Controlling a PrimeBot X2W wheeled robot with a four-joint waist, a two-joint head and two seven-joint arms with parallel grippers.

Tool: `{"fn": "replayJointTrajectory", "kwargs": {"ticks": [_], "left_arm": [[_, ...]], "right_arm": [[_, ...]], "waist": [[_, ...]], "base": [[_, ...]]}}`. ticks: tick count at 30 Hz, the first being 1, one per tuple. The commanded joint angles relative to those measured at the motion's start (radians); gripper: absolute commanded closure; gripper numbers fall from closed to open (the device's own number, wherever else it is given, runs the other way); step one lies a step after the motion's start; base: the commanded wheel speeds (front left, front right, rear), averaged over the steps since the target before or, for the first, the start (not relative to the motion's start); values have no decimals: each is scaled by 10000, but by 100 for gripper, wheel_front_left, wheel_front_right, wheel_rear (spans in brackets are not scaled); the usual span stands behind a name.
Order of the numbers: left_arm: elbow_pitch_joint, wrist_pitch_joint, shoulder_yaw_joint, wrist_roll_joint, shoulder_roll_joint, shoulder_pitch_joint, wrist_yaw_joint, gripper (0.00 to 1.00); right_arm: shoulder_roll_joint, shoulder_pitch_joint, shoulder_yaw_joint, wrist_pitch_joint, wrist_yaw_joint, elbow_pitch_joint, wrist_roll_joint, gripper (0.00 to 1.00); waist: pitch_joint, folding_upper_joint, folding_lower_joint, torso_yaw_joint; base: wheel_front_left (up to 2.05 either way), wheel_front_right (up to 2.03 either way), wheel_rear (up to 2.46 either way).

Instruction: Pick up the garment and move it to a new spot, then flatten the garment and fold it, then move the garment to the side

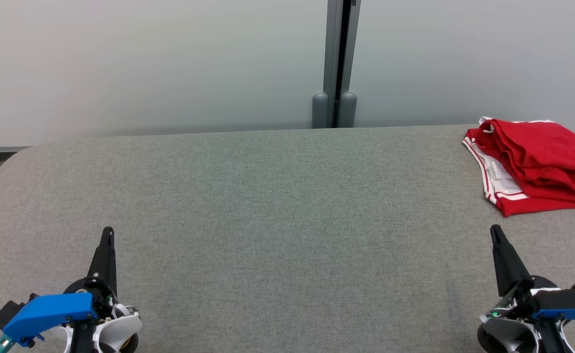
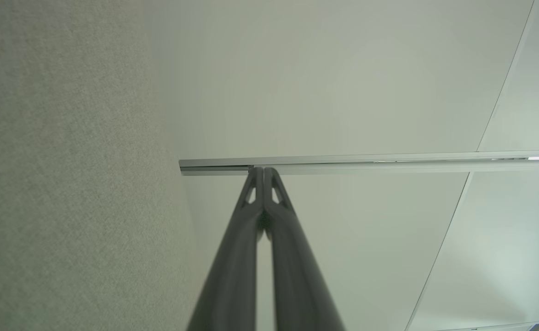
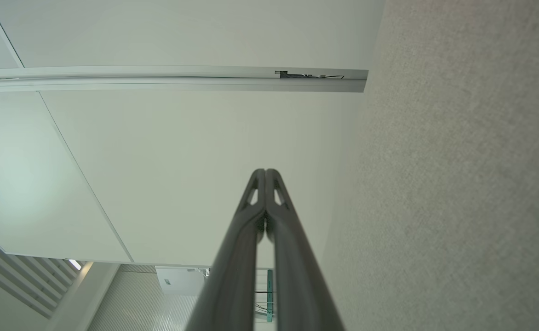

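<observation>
The garment [image 1: 537,162], red with white stripes and a white waist cord, lies folded at the far right of the grey table [image 1: 277,196], partly cut off by the head view's right edge. My left gripper [image 1: 107,231] rests at the lower left, shut and holding nothing, far from the garment. At the lower right my right gripper [image 1: 495,229] is shut and empty as well, a short way in front of the garment's near edge. In the left wrist view the left gripper [image 2: 263,169] has its fingers pressed together. The right gripper [image 3: 266,171] looks the same in the right wrist view.
A pale wall with a grey vertical post [image 1: 339,63] stands behind the table's far edge. The table's rounded left corner [image 1: 17,152] shows at the left. The wide grey cloth surface stretches between the two grippers.
</observation>
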Motion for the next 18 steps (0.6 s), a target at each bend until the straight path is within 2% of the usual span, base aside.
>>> {"fn": "replayJointTrajectory", "kwargs": {"ticks": [1, 18], "left_arm": [[-1, 36, 21, -22, -23, -100, -53, 100], [-2, 35, 20, -24, -23, -100, -53, 100]], "right_arm": [[-12, -105, -27, 24, 7, 18, 25, 100], [-12, -103, -24, 23, 7, 18, 26, 100]], "waist": [[0, 0, 0, 0], [0, 0, 0, 0]], "base": [[0, 0, 0], [0, 0, 0]]}}
